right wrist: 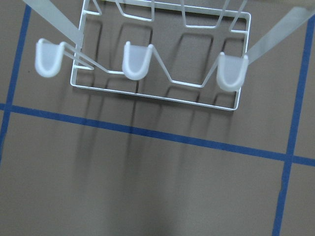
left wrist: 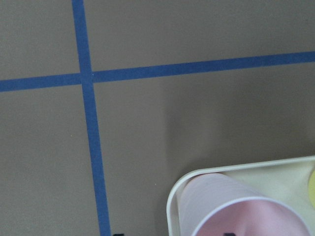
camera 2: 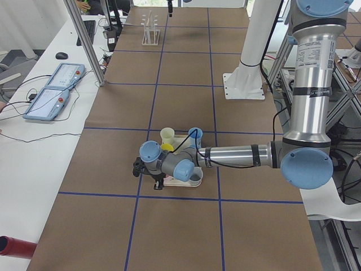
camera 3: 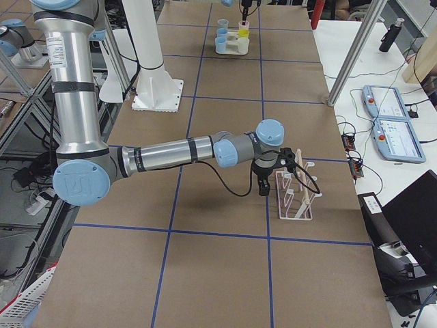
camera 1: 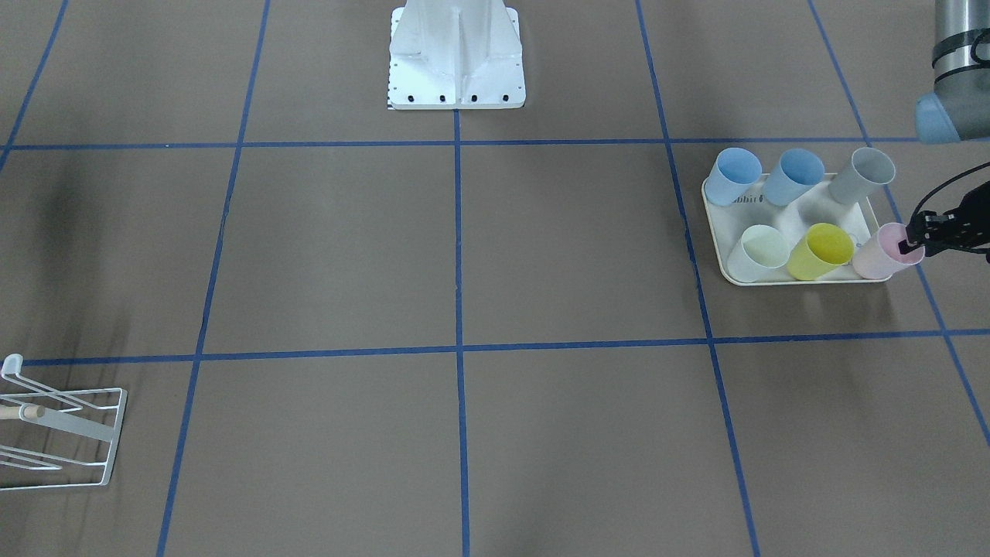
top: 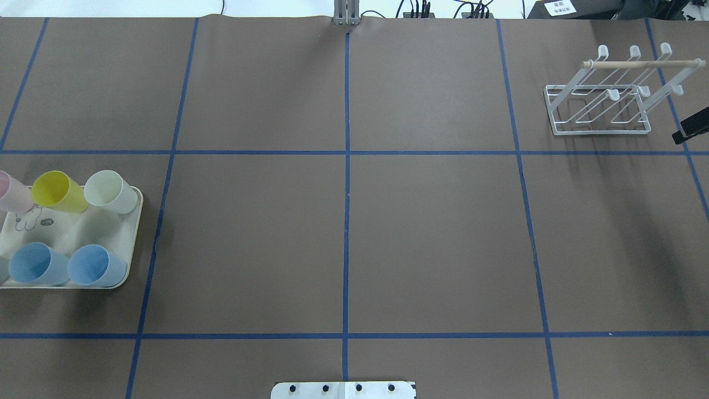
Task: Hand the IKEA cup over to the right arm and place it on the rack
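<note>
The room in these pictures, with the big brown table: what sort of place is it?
Probably a robotics lab: the left arm and right arm work at a table gridded with blue tape, and cabled control tablets lie on a side bench.

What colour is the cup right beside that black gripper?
The cup is pale pink, clearest in the exterior front-facing view.

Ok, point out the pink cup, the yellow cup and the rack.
pink cup [camera 1: 874, 259], exterior front-facing view, its side wall.
yellow cup [camera 1: 804, 267], exterior front-facing view, its outer wall.
rack [top: 637, 64], overhead exterior view, its wooden dowel.
</note>
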